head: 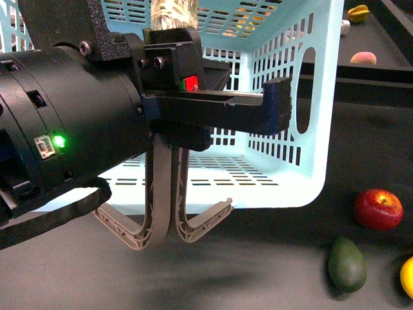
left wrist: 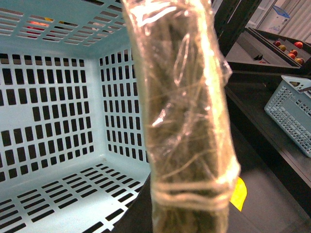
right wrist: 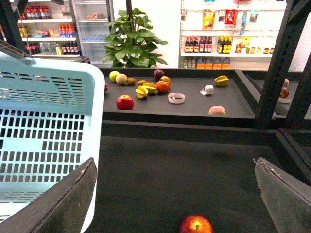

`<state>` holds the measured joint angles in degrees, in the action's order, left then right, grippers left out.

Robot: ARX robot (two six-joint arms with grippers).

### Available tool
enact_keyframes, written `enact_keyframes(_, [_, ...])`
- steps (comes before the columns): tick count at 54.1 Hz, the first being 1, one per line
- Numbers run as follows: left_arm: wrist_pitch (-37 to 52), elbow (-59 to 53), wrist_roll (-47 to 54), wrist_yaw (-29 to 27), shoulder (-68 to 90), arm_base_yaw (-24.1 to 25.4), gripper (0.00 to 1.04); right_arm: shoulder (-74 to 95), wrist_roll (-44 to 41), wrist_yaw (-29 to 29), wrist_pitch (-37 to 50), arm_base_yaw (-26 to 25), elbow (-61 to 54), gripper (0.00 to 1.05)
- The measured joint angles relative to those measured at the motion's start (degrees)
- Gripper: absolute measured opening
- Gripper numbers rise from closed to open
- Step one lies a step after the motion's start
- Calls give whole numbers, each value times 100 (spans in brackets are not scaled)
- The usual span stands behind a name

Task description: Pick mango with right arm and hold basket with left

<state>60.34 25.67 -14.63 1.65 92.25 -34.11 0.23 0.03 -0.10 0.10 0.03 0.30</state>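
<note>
Broadly: the dark matte bench (head: 271, 271) carries the fruit.

The basket (head: 310, 77) is the biggest item. It is turquoise with slotted walls, and it appears tipped so that the front view looks into its open mouth. My left gripper's two grey-brown fingers (head: 161, 219) dangle below the near rim. It looks like thin moulded plastic: light, fairly stiff, likely to flex or slide if shoved. The rim is the place to hold it.

My left arm (head: 64, 116) fills the left of the front view, in front of the basket. A film-wrapped column (left wrist: 184, 111) blocks the left wrist view, so I cannot tell whether my left jaws are spread or clamped on anything.

My right jaws are spread wide with nothing between them. The fingers (right wrist: 58, 204) frame bare bench, with the red apple (right wrist: 196, 225) just ahead. A green pear-shaped fruit (head: 347, 263) lies near the apple.

The mango (head: 408, 276) shows only as a yellow-orange sliver cut by the front view's right edge. It sits just beside the green fruit, well apart from the basket, and is absent from the right wrist view.

My judgement of the mango:
- Its smooth, rounded skin is probably slippery and apt to roll.
- Its weight is probably moderate.
- It will bruise under a hard squeeze.
- Take it across the widest middle, jaws low, closing gently.
</note>
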Motion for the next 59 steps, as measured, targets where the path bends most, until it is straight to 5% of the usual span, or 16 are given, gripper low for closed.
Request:
enact_keyframes(16, [2, 0, 7, 26, 0, 0, 8, 2, 0, 7, -2, 0, 0, 97])
enact_keyframes(24, [2, -2, 2, 28, 0, -2, 8, 1082, -402, 1231, -291, 66, 251, 97])
enact_keyframes(39, [4, -2, 50, 15, 0, 0, 8, 5567, -986, 1032, 4138, -1021, 184, 97])
enact_keyframes(59, [4, -2, 59, 26, 0, -2, 8, 10688, -925, 1067, 7410, -1648, 804, 97])
